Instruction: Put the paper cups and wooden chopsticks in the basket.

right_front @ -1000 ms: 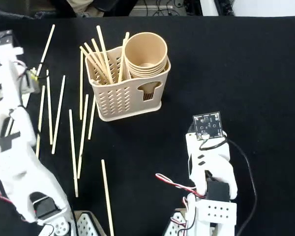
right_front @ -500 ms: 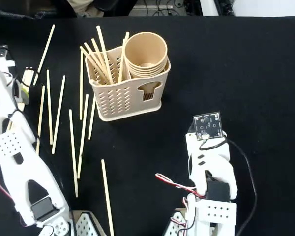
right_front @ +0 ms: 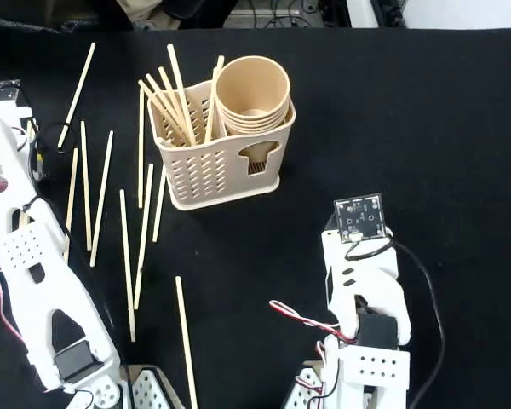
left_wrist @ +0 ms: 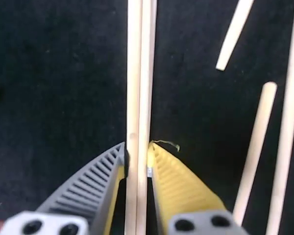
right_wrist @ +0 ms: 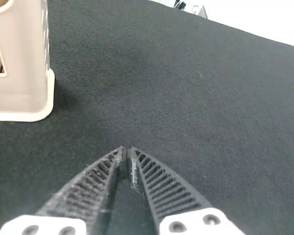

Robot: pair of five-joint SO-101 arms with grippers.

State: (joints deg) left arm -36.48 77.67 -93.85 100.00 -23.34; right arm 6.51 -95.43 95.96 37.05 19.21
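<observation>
Left gripper (left_wrist: 137, 152) pinches two wooden chopsticks (left_wrist: 139, 73): light, stiff, probably slippery, likely steadiest held mid-length. Right gripper (right_wrist: 126, 152) rests pressed together, empty.

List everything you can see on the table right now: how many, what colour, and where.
basket: one, beige, far middle of the table.
cups: nested stack of several, tan, basket's right side.
basket chopsticks: about six, pale wood, standing in basket's left side.
loose chopsticks: about nine, pale wood, flat, left of and in front of the basket.
held chopsticks: two, pale wood, in the left gripper.
table: one, black.
left gripper: grey and yellow, shut on held chopsticks.
right gripper: dark grey, shut, empty.
</observation>
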